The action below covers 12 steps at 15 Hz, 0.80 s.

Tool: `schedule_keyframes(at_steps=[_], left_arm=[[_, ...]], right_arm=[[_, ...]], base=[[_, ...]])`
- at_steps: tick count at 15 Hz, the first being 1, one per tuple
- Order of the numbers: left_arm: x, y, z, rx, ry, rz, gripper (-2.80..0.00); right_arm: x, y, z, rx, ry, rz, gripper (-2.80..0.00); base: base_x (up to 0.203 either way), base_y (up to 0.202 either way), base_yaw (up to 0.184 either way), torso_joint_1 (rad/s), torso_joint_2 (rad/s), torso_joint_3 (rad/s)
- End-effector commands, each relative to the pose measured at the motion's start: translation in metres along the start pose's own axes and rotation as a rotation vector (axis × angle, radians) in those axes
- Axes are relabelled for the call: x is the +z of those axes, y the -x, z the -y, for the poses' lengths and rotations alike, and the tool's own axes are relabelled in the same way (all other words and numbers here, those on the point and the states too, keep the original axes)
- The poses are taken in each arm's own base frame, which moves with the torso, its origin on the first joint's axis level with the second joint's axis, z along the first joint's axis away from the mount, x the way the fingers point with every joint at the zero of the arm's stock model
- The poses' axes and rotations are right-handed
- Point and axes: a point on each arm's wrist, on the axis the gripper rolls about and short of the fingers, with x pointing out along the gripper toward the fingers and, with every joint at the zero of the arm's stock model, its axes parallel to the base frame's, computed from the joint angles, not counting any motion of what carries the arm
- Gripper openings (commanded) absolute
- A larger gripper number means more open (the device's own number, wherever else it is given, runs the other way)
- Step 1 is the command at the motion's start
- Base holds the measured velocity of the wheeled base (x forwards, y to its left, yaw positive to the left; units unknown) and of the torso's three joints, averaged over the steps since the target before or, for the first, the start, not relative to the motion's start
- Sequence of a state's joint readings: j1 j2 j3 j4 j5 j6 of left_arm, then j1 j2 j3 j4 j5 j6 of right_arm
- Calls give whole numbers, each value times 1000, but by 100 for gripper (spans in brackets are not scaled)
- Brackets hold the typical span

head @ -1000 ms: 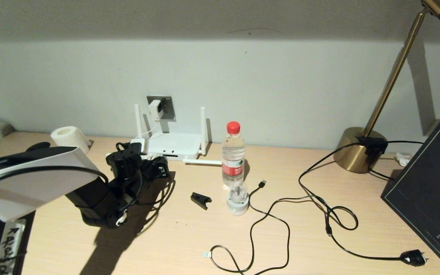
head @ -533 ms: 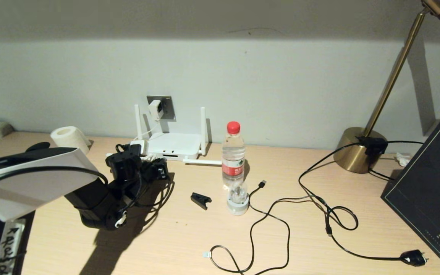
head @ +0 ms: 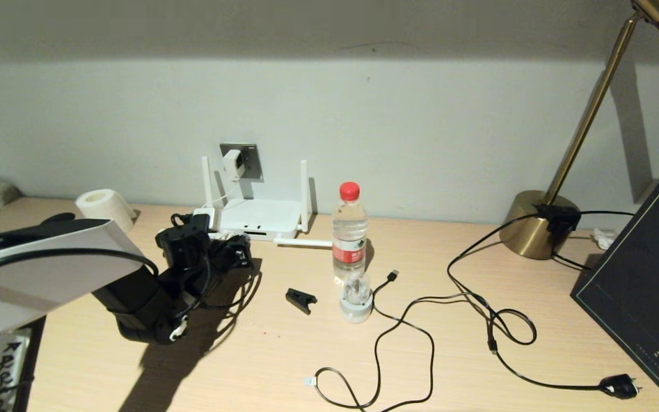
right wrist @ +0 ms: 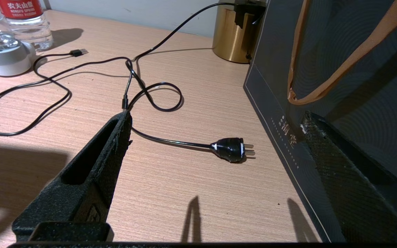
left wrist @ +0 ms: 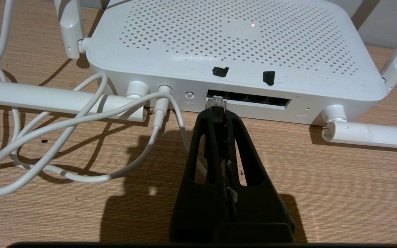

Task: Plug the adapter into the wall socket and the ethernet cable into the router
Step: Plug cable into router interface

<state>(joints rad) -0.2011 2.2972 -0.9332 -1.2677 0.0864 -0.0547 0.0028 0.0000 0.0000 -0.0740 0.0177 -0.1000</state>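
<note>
The white router [head: 261, 216] sits against the wall under the grey wall socket [head: 245, 161]. The white adapter [head: 231, 163] sits on the socket, its cord hanging down. My left gripper [left wrist: 219, 115] is shut on the ethernet cable's plug [left wrist: 215, 102]. The clear tip is at the left end of the router's [left wrist: 240, 44] dark port slot [left wrist: 253, 101]; whether it is inside I cannot tell. Black cable loops hang by the left gripper [head: 232, 254] in the head view. My right gripper [right wrist: 216, 116] hovers open and empty over the table.
A water bottle [head: 349, 229], a glass-topped white puck [head: 356, 298] and a black clip [head: 300, 300] stand right of the router. A thin USB cable [head: 386, 337], a mains plug [right wrist: 231, 150], a brass lamp base [head: 535, 226], a dark bag [head: 644, 286] and a paper roll [head: 103, 206] are also on the table.
My left arm has eased slightly to the left, still gripping the plug at the router. Nothing else has moved.
</note>
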Motion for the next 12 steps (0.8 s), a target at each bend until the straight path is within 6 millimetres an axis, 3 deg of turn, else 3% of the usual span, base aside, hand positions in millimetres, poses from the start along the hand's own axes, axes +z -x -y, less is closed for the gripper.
schedule_keyframes(at_steps=[1, 12], left_arm=[[3, 1, 0, 0, 2, 13, -280], [0, -2, 1, -2, 0, 11, -280]], right_arm=[[-8, -2, -1, 4, 1, -29, 0], [-8, -2, -1, 4, 1, -29, 0]], base=[[0, 0, 0, 0, 0, 0], [0, 0, 0, 0, 0, 0]])
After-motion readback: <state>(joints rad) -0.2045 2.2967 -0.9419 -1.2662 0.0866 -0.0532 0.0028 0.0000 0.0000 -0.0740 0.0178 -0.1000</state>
